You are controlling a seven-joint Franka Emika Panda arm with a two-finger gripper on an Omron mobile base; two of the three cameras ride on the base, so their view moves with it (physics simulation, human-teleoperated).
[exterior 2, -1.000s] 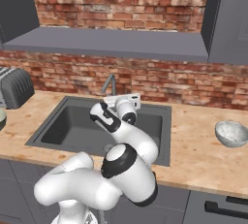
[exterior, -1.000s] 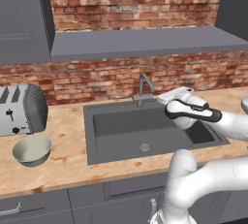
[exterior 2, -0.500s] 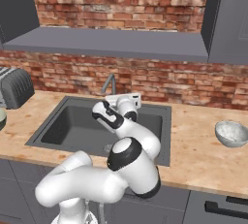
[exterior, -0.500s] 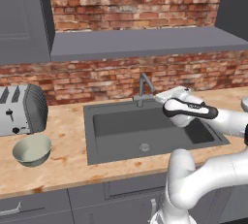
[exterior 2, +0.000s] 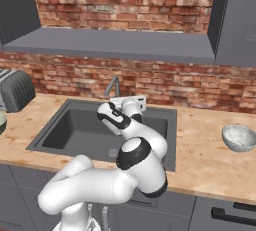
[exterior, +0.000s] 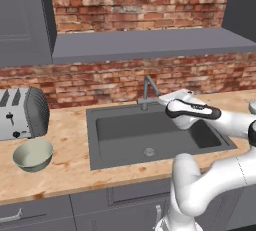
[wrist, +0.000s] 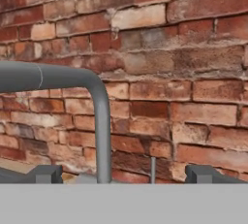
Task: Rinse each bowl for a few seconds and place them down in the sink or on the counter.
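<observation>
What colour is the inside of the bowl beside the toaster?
Pale cream inside the small round bowl, grey-green outside; clearest in the left base view.

Left base view: behind-left, angled down over sink [exterior: 150,135]; right base view: behind-right, same sink [exterior 2: 90,132], tap [exterior 2: 112,86], counter [exterior 2: 210,155]. Hand view: close, level, facing tap [wrist: 99,111] and brick wall [wrist: 184,72]

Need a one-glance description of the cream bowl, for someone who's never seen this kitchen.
Start at the dark sink in the wood-grain counter and go left to the silver toaster. The bowl sits on the counter just in front of it, pale cream inside, grey-green outside. The other bowl, right of the sink, is grey-white and speckled.
</observation>
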